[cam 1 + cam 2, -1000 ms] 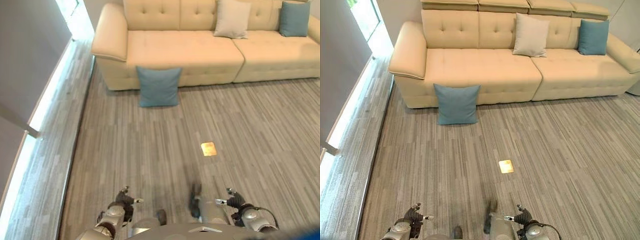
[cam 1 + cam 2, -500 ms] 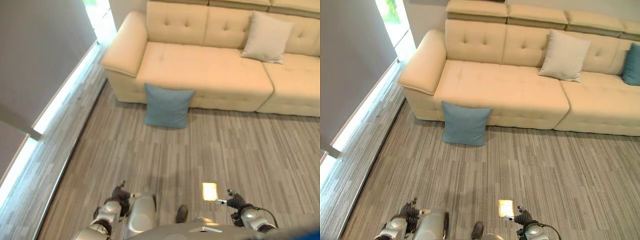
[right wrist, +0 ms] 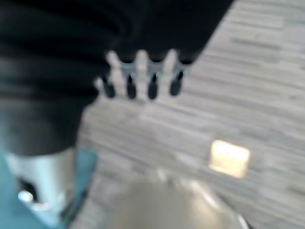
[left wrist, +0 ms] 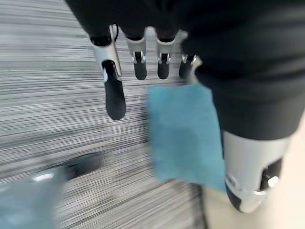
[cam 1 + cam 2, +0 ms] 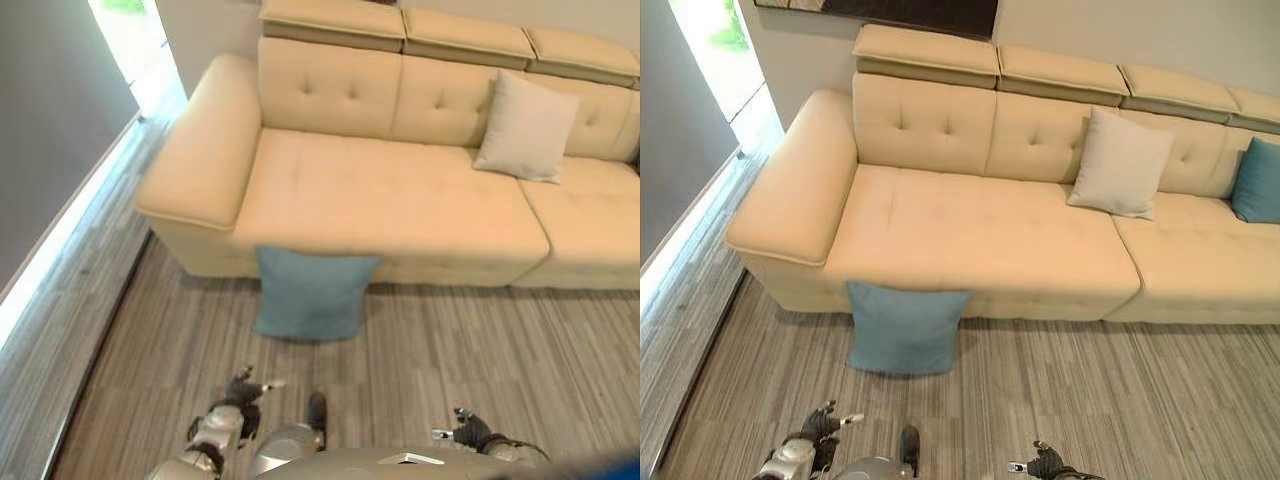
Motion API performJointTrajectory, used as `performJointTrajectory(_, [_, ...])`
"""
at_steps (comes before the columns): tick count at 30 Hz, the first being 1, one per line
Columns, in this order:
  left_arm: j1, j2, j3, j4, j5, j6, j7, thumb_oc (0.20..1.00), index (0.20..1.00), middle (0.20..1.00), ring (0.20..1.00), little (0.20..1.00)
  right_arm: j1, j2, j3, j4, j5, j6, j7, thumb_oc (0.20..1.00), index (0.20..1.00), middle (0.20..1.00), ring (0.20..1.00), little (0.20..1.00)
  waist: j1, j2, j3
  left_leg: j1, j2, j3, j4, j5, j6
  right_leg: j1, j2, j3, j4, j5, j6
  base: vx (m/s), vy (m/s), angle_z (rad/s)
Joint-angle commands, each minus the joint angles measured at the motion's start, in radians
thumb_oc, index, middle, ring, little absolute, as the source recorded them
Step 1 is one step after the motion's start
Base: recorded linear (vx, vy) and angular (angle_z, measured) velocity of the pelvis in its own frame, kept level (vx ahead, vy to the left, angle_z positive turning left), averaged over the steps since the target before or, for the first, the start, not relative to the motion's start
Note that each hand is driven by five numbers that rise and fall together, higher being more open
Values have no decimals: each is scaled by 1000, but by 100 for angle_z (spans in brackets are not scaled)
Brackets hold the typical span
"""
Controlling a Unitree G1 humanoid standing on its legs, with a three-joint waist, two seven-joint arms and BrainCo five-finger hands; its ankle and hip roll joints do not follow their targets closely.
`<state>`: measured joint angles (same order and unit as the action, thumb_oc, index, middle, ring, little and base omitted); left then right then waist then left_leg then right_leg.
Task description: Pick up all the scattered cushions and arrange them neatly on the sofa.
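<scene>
blue cushion [image 5: 902,328] standing upright, leaning against sofa [image 5: 970,235] front | left hand [image 4: 138,57], right hand [image 3: 143,76] fingers hanging relaxed, holding nothing

A grey striped wood-look floor [image 5: 1060,390] carries a long cream sofa [image 5: 970,235] set against the wall. One blue cushion [image 5: 902,328] stands upright on the floor, leaning against the sofa's front below the seat nearest the left armrest. On the sofa's seat, a beige cushion [image 5: 1119,163] leans against the backrest near the middle, and another blue cushion [image 5: 1257,181] leans further right.
</scene>
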<state>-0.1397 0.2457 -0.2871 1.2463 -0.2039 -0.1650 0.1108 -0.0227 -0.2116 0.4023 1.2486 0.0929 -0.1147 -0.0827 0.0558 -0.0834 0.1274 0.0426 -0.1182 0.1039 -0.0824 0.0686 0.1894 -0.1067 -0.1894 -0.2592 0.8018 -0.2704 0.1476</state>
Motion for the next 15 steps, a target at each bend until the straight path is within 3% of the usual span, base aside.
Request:
performJointTrajectory(1, [13, -11, 14, 15, 23, -7, -11, 1000, 1000, 1000, 1000, 1000, -56, -51, -30, -21, -2, -13, -8, 1000, 1000, 1000, 1000, 1000, -17, 19, 59, 20, 66, -25, 74, -164, -102, 17, 59, -1, -330, 230, -40, 221, -31, 70])
performJointTrajectory(3, [6, -7, 5, 19, 25, -9, -14, 1000, 1000, 1000, 1000, 1000, -63, -56, -32, -26, 6, -14, -7, 1000, 1000, 1000, 1000, 1000, -33, 8, 65, 48, 52, -56, 69, -178, -110, 2, 103, 16, -484, 205, -55, 208, -66, 79])
performJointTrajectory(6, [10, -10, 2, 34, 41, -11, -17, 1000, 1000, 1000, 1000, 1000, -58, -63, -27, -22, 11, -14, -7, 1000, 1000, 1000, 1000, 1000, -28, -15, 50, 62, 33, -72, 67, -202, -118, 67, 129, 54, -662, 195, -58, 126, -63, 57])
performJointTrajectory(12, [31, -11, 12, 42, 49, -9, -23, 1000, 1000, 1000, 1000, 1000, -44, -65, -27, -18, 16, -18, -4, 1000, 1000, 1000, 1000, 1000, -24, -21, 20, 69, 35, -82, 77, -210, -133, 109, 161, 74, -713, 194, -74, 104, -78, 19])
performJointTrajectory(15, [24, -14, -7, 35, 64, -8, -24, 1000, 1000, 1000, 1000, 1000, -22, -70, -40, -11, 30, -17, -4, 1000, 1000, 1000, 1000, 1000, -35, -42, 21, 11, 45, -48, 187, -232, -174, 154, 162, 59, -759, 175, -98, -16, -62, 14])
